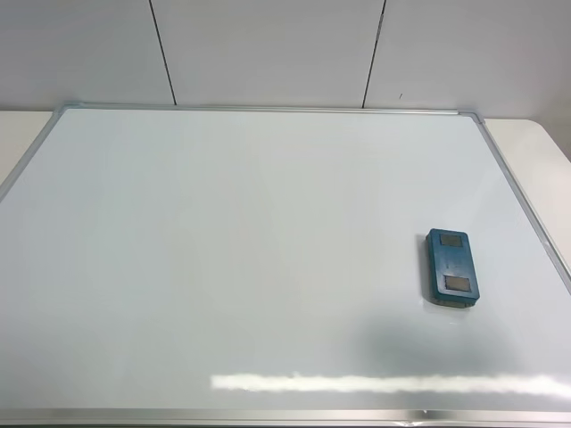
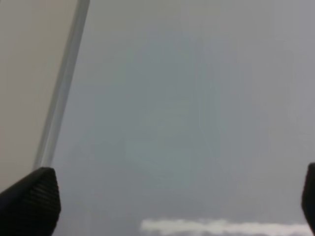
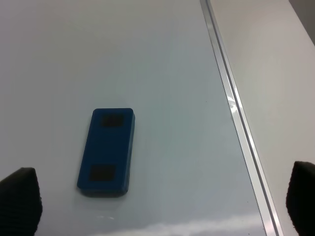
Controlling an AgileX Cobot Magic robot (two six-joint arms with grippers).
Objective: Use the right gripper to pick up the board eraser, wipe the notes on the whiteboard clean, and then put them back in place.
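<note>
The teal-blue board eraser (image 1: 451, 267) lies flat on the whiteboard (image 1: 250, 259), toward its right side, with two grey patches on top. It also shows in the right wrist view (image 3: 107, 151). No red notes show on the board in any view. My right gripper (image 3: 162, 206) is open and empty, its fingertips (image 3: 18, 199) wide apart, hovering above the board with the eraser ahead of it. My left gripper (image 2: 172, 201) is open and empty over the board near its left frame (image 2: 61, 93). Neither gripper shows in the high view.
The silver frame runs along the board's right edge (image 3: 236, 113), with pale table surface (image 3: 280, 73) beyond it. A white panelled wall (image 1: 268, 49) stands behind the board. A light reflection streaks the board's near edge (image 1: 384, 383).
</note>
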